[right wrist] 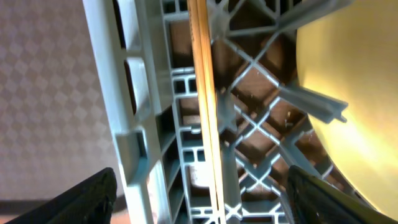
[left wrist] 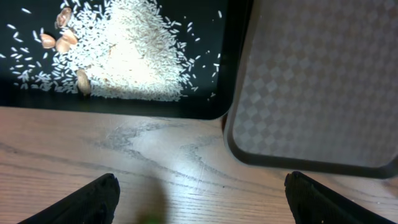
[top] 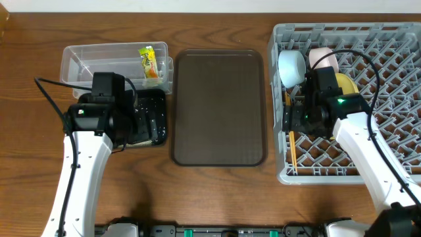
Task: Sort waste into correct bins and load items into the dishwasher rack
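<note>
Right fingers (right wrist: 84,200) wide astride chopsticks (right wrist: 205,124), rack dividers (right wrist: 252,65) around.

White tubular left arm (top: 82,164) and right arm (top: 368,148), black boxy wrists (top: 108,92), looping black cables (top: 50,99), green light (top: 340,101) on the right; left hand (left wrist: 202,199) and right hand (right wrist: 202,199) black-fingered.

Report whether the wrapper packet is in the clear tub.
In: overhead, the wrapper packet lies within the walls of the clear tub, near its right end.
</note>
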Robot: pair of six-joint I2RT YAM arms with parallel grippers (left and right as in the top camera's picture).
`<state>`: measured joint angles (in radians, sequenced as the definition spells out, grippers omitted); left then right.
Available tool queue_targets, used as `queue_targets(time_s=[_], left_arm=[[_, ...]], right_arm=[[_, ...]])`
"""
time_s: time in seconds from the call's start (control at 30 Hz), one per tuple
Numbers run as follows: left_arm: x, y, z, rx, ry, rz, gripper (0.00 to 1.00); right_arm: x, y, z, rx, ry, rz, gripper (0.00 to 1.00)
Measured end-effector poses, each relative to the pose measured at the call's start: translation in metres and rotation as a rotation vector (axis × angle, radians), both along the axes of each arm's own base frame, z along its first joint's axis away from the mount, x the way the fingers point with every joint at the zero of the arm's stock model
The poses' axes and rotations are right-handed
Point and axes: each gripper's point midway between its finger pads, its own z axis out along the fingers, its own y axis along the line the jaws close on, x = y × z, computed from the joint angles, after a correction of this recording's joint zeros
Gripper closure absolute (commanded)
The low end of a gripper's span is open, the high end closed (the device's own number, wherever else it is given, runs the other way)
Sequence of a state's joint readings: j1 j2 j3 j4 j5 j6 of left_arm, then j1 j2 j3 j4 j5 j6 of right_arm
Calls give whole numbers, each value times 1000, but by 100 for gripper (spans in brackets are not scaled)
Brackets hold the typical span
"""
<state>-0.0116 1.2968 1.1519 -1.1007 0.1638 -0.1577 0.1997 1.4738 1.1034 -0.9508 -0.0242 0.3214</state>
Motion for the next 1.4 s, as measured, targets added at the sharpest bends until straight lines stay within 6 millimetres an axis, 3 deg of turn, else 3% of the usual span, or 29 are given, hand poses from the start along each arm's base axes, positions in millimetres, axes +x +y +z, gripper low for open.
queue_targets(time_s=[0.2,0.4,0.43,0.6,0.8,1.17,1.4], left_arm=[[-5,3,15,14,-109,0,12],[-21,3,37,24,-361,-20,11],[-25,3,37,25,-389,-20,5],[-36,3,29,21,-465,-12,5],[-36,4,26,21,-465,-12,4],[-36,4,26,21,-463,-12,4],[-36,4,26,22,-462,-12,4]], right_arm=[[-10,8,35,11,-112,34,1],[-19,14,65,32,-335,64,1],[-23,16,66,38,-370,71,1],[-46,11,67,63,-469,54,1],[-64,2,68,68,-497,27,1],[-68,0,65,59,-477,23,1],[-83,-10,51,-12,-400,57,1]])
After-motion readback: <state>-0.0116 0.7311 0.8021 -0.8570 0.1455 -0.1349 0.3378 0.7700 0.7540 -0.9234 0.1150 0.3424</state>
